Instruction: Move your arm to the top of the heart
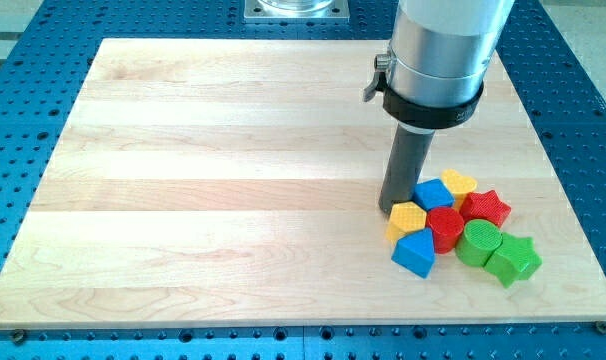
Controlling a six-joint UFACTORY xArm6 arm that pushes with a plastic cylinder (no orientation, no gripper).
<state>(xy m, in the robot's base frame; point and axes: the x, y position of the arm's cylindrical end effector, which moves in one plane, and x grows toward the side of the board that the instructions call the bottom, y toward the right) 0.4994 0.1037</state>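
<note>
The yellow heart (460, 183) lies at the top of a tight cluster of blocks on the wooden board (203, 180), at the view's lower right. My tip (394, 207) rests on the board just left of the cluster, touching or nearly touching the blue cube (434, 194) and just above the yellow hexagon (407, 218). The heart is to the right of my tip, beyond the blue cube. Below these lie a red round block (445, 227), a red star (486, 208), a blue block (414, 253), a green round block (478, 241) and a green star (513, 259).
The arm's grey housing (438, 60) hangs over the board's upper right and hides the board behind it. A blue perforated table (23, 60) surrounds the board. A metal mount (296, 10) sits at the view's top centre.
</note>
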